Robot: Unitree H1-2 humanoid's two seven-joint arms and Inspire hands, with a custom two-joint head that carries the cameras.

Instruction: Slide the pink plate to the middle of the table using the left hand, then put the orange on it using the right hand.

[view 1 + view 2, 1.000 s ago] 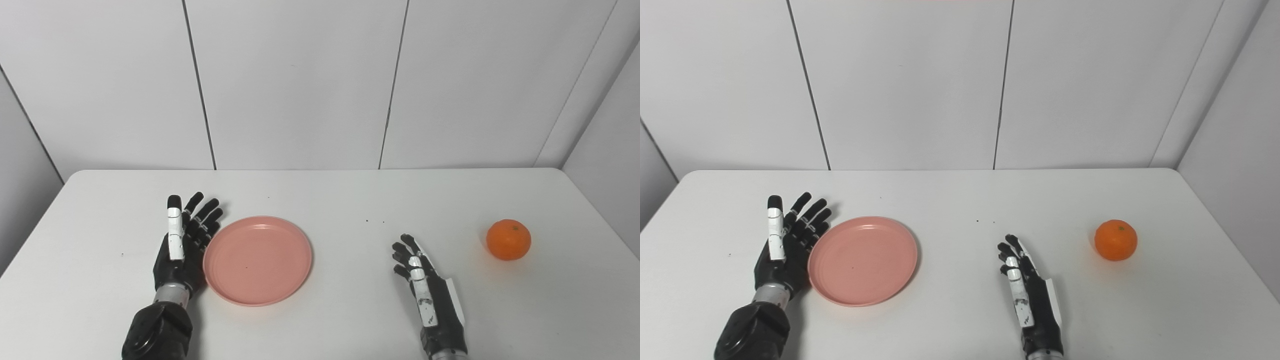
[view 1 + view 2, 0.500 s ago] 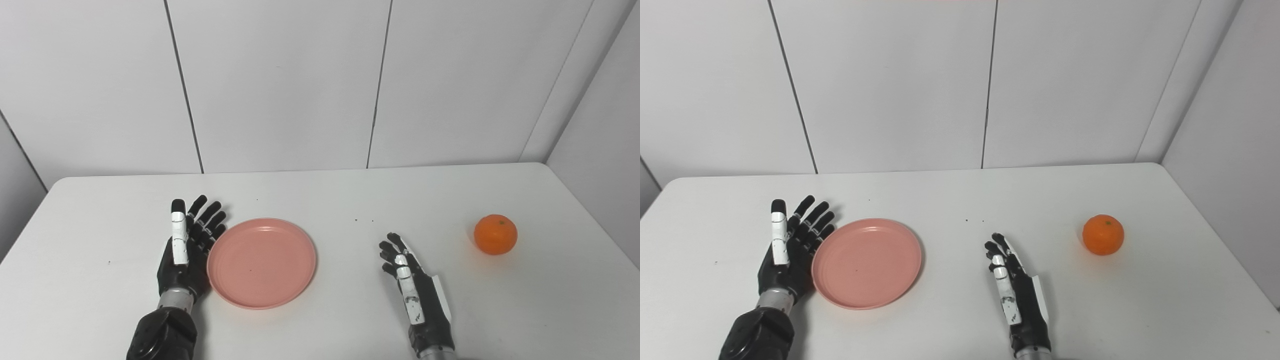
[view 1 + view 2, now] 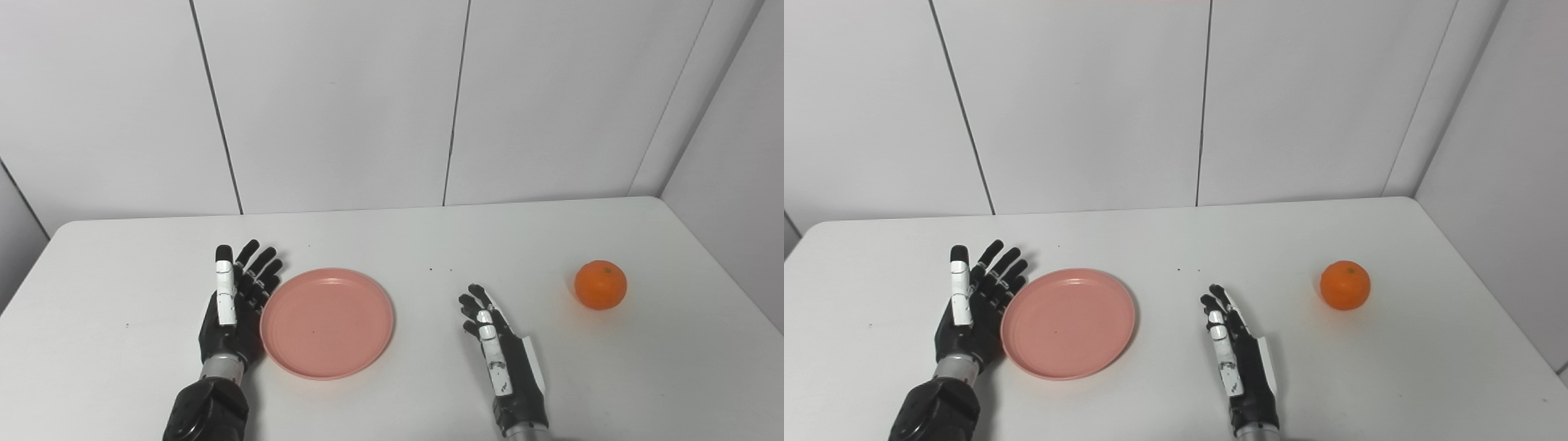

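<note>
At the lower left of the frame my left hand (image 3: 236, 306) stands on its edge on the white table (image 3: 392, 233), fingers spread and pointing toward the far wall, palm turned to the pink plate (image 3: 327, 322) — it holds nothing, and its palm side sits right against the plate's left rim, close enough that I cannot tell whether it touches or merely stands just beside it. The plate lies flat, left of the frame's centre, with nothing on it. In the lower middle, a little right of centre, my right hand (image 3: 503, 355) lies low over the table, fingers loosely extended and slightly curled at the tips, gripping nothing; it is well apart from the plate, with bare table between them. The orange (image 3: 601, 285) sits by itself at the right of the frame, up and to the right of my right hand and well clear of it — nowhere near the plate. A couple of small dark specks (image 3: 441, 269) dot the table beyond the gap between plate and right hand. Pale wall panels (image 3: 343, 104) fill the upper half of the frame behind the table.
</note>
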